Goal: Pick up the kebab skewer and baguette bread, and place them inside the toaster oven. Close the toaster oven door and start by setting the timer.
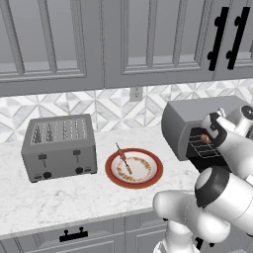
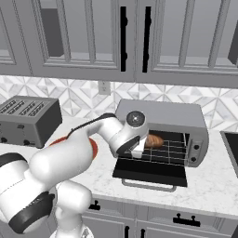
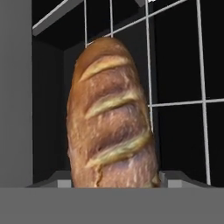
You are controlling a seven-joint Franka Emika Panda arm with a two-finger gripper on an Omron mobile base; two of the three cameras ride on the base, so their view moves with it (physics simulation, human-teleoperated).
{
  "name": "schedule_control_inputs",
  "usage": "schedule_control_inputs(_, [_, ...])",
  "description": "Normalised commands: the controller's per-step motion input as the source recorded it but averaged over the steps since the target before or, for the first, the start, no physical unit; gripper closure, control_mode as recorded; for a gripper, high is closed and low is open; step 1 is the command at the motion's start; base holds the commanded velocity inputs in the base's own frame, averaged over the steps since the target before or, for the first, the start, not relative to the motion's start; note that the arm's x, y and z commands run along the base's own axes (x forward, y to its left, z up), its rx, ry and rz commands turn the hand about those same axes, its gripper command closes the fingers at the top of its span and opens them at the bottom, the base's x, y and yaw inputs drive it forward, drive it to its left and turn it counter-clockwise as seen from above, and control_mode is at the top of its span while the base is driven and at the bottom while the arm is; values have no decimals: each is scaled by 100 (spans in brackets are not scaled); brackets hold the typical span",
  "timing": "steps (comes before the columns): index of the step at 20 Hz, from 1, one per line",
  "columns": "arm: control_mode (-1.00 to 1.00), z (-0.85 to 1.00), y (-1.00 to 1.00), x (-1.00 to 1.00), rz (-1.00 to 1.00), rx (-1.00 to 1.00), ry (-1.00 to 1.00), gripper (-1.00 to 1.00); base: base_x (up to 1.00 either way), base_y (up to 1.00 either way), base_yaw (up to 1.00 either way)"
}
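Nearest the lens in the hand view, the baguette bread [image 3: 111, 116] stands tall through the middle of the frame, its scored golden crust sharp against the dark interior. The wire rack [image 3: 175, 104] crosses behind it as thin pale lines toward the upper right, and a grey wall of the oven runs down the left edge. The two fingertips [image 3: 173, 177] peek up at the bottom, one on each side of the loaf's lower end; they stand spread about the loaf's width, but whether they press the crust or sit just clear of it cannot be told.

The right base view gives the wider setting. The toaster oven [image 2: 186, 116] sits right of centre, its door [image 2: 151, 172] folded down flat toward the camera with the silver bar handle at its front edge. The gripper [image 2: 139, 149] reaches into the opening at the left end of the rack, and the baguette lies on the rack just to its right, in the middle of the frame.

The left base view shows what the other two hide: the kebab skewer [image 1: 123, 159] lying on the red-rimmed plate [image 1: 111, 170] at lower centre, on the marble counter [image 1: 59, 197]. The grey four-slot toaster [image 1: 59, 148] stands to the plate's left. At the right edge the arm's wrist covers much of the oven mouth.
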Motion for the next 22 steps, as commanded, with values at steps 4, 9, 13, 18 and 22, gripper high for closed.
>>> schedule_control_inputs(4, [-100,-22,0,9,0,0,0,100,0,0,0])
schedule_control_inputs(9, [-100,-11,0,7,0,0,1,-100,0,0,0])
schedule_control_inputs(13, [-100,0,0,0,0,0,0,-100,0,0,0])
schedule_control_inputs(18, [-100,0,0,0,0,0,0,-100,0,0,0])
schedule_control_inputs(22, [-100,0,0,4,0,0,0,-100,0,0,0])
